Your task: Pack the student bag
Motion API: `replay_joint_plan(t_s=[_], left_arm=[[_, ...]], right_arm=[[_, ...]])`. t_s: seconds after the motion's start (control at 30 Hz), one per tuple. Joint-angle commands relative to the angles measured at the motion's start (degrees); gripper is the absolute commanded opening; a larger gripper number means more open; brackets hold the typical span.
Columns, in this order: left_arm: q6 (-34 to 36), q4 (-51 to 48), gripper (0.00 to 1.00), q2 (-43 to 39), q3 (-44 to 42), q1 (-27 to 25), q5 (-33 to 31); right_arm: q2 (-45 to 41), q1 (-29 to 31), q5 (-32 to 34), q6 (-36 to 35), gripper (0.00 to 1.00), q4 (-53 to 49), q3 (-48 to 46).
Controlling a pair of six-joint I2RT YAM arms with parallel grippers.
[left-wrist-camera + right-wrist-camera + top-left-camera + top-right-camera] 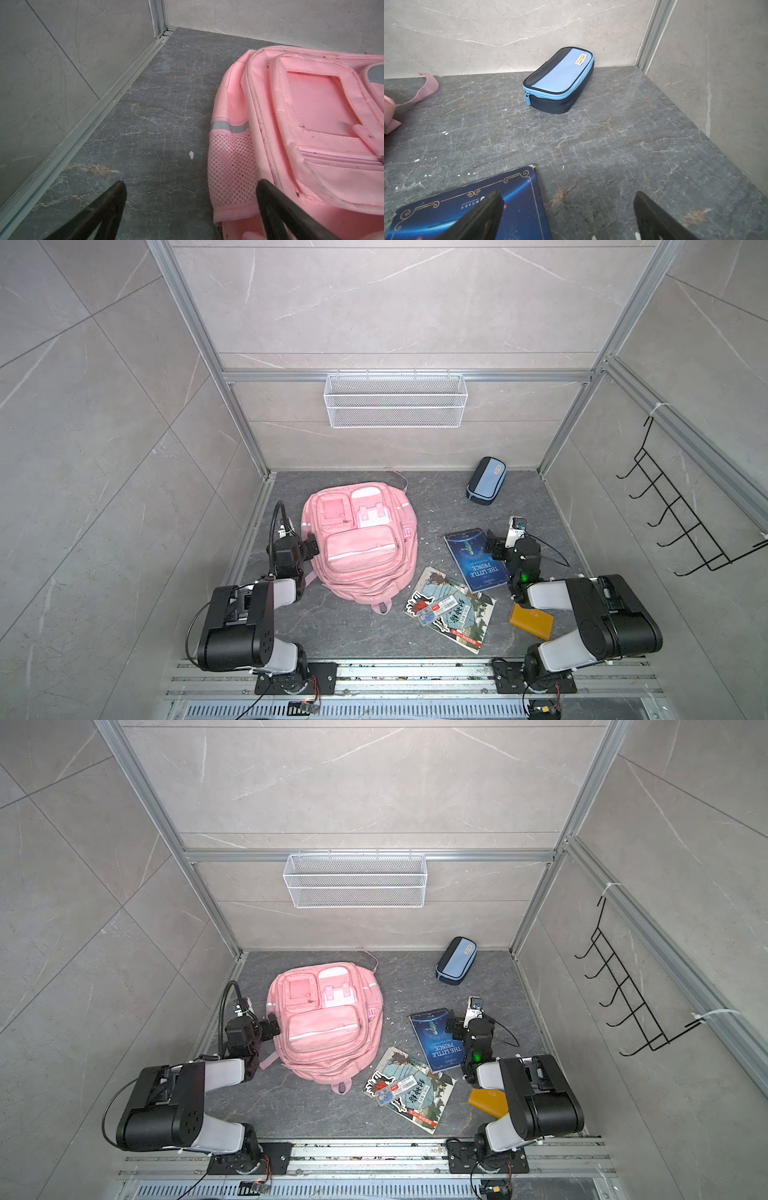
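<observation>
Our left gripper (191,182) has its fingers (108,205) spread wide with nothing between them. One hangs over the bare stone tabletop (158,116), the other over the mesh side pocket (230,164) of the student bag (311,124), and we cannot tell whether it touches the fabric. The bag lies flat, front pockets up, right beside these fingers and stretching away from them toward the middle of the table. In both top views it lies between our two arms, nearer the left one. Our right gripper (568,194) likewise holds its fingers (483,214) well apart and empty, one above the corner of a blue book (467,207), the other above bare stone. The book lies cover up, under that finger and reaching inward from it. Ahead of these fingers, well apart from them and close to the back wall, rests a blue pencil case (560,81), zipped shut. Behind the right fingers, toward our base, an illustrated booklet (451,605) meets the blue book's near corner, with a small clear packet (432,610) lying on top of it. A flat yellow case (532,620) sits beside the booklet, partly under our right arm. High on the back wall hangs a white wire basket (395,400), and a black hook rack (681,514) hangs on the side wall beyond the right gripper.
</observation>
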Motion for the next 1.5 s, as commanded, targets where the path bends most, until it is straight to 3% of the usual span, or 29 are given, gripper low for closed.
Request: replay_joint_plan(t_s=[0.0,0.27,0.3,0.4,0.53,0.67,0.8,0.9,1.03,1.23,1.47], left_arm=[[1.54,1.48,1.00,0.01,0.39,0.02,0.20],[1.79,1.32,1.00,-0.51,0.60,-0.09,-0.93],[1.41,-2.18,1.00,-1.81,1.59,-0.17,-1.50],[-2.41,-19.26,1.00,-6.70,7.32,-0.13,-2.90],[-4.42,-32.20,1.00,-13.79,11.17,-0.21,5.49],[-12.22,-54.68,1.00,-18.12,21.35,-0.92,9.90],[-15.01,-72.13,1.00,-16.78,30.77,-2.75,20.19],[-15.11,-78.54,1.00,-14.81,33.76,-8.46,24.91],[-17.37,-80.83,1.00,-14.25,35.08,-21.31,20.95],[-22.39,-82.60,1.00,-10.31,38.31,-31.23,17.48],[-26.16,-89.26,1.00,-2.62,48.18,-38.26,12.90]], right_arm=[[0.11,-0.20,0.75,0.50,1.00,-0.45,0.37],[-0.63,-0.18,0.83,-0.04,1.00,-0.40,0.35],[-2.27,-0.03,0.26,-0.31,1.00,-2.52,0.86],[-9.52,0.19,0.54,0.18,1.00,-15.91,4.13],[-16.58,0.14,1.96,7.56,1.00,-40.07,13.33],[-15.92,0.70,0.99,18.47,0.99,-64.68,27.77],[-14.27,3.02,-0.98,26.09,0.99,-75.10,35.13],[-13.57,7.07,-0.65,28.09,0.99,-77.72,38.69],[-10.12,12.78,0.31,25.82,0.99,-82.45,45.23],[-6.61,18.39,0.31,21.34,0.99,-86.88,51.14],[-3.62,18.39,-14.16,16.57,0.99,-87.41,54.73]])
